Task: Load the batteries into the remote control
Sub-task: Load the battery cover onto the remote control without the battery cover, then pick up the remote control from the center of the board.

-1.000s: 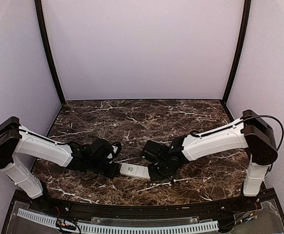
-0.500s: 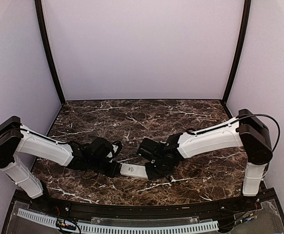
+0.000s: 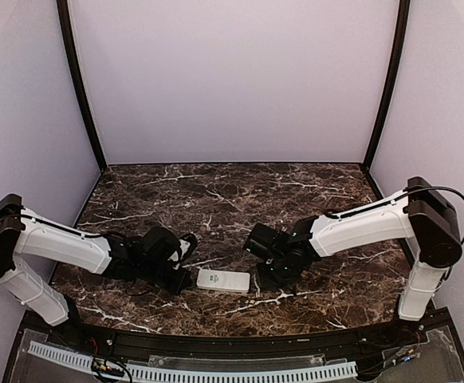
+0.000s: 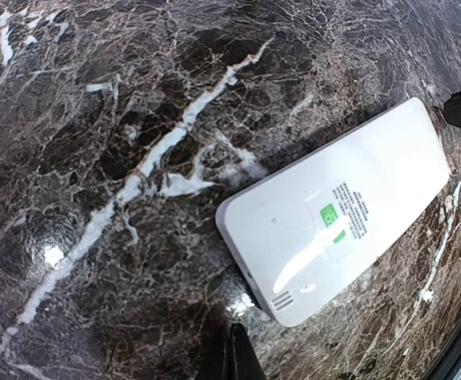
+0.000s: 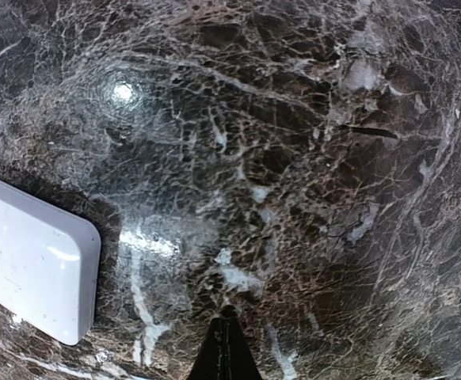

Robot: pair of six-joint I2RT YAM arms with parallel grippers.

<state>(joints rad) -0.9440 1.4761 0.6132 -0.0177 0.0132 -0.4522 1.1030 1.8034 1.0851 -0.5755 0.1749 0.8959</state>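
Since a second before, both tools had drawn back from the remote control [image 3: 223, 280], whose two ends they had been touching. The remote itself had stayed almost where it was. It lay flat on the dark marbled surface [image 3: 216, 199], near the front edge and between the two arms, its length running left to right. The face turned up was plain white, with a small label bearing a green mark and fine print, and a little slotted grille near one corner. The left tool [image 3: 182, 278] sat low just beside the remote's left end, apart from it, its fingertips [image 4: 232, 358] pressed together and holding nothing. The right tool [image 3: 265, 278] stood just off the right end, likewise not touching. Its fingertips [image 5: 226, 348] were closed to a single point above the marble, with nothing between them.
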